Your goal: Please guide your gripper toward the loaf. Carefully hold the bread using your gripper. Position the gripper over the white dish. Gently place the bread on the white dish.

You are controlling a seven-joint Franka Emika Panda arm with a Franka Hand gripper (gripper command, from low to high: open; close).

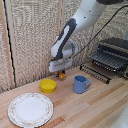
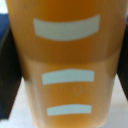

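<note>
The loaf [image 1: 62,76] is a small orange-brown oblong block that hangs between my gripper's fingers at the back of the wooden table, just behind the yellow bowl. In the wrist view the bread [image 2: 65,65] fills almost the whole picture, showing pale bars on its orange face, with a dark finger [image 2: 7,75] pressed against each side. My gripper [image 1: 61,73] is shut on it. The white dish [image 1: 30,109], flat with a faint reddish band at the rim, lies at the front on the exterior view's left, well away from the gripper.
A round yellow bowl [image 1: 48,85] sits between the gripper and the dish. A blue cup [image 1: 80,84] stands to the exterior view's right of the gripper. A dark toaster oven [image 1: 112,54] with a wire rack [image 1: 95,72] stands at the back right. A woven screen is close behind the arm.
</note>
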